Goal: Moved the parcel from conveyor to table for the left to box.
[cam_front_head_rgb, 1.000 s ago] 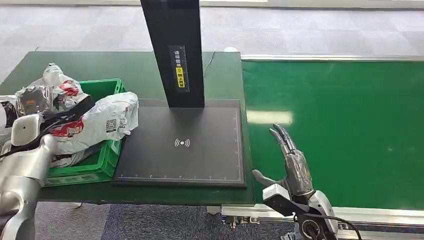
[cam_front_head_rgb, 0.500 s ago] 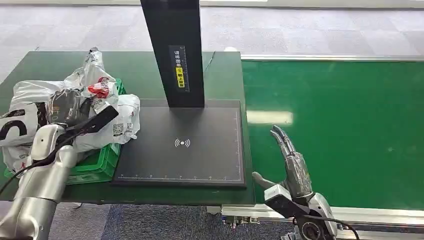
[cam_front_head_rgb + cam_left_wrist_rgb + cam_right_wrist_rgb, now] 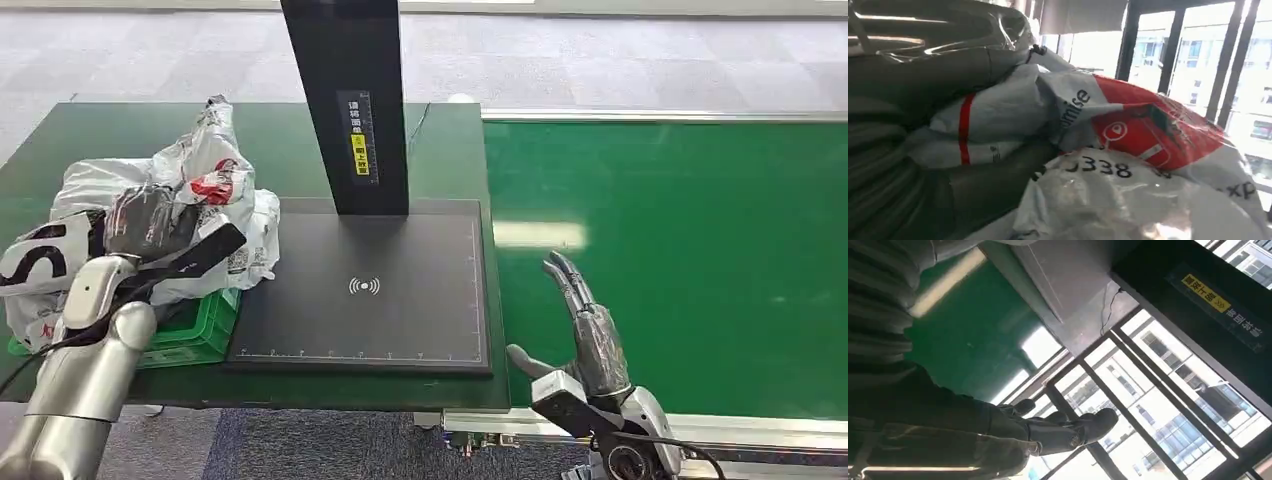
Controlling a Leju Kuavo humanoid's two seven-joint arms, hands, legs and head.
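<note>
**Layout as I see it**

My left hand (image 3: 150,225) is open against the crumpled white plastic parcel (image 3: 215,185) over the green plastic crate (image 3: 205,330) at the dark green desk's (image 3: 290,130) left. Right of it lies the flat black scanner pad (image 3: 400,320), its black upright post (image 3: 345,100) behind. Rightward runs the green conveyor belt (image 3: 700,250), my right hand (image 3: 590,345) above its near edge.

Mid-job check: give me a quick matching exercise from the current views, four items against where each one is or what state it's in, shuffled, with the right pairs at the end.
Items:
1. left hand
2. right hand
3. green crate
4. black scanner pad

Places or states:
A. flat on the table, at the foot of the dark post
B. fingers stretched out, holding nothing, over the near edge of the conveyor belt
C. at the table's left end, under a heap of parcels
D. open against a white and red parcel on the heap

Pairs: 1-D, 2-B, 3-C, 4-A
</note>
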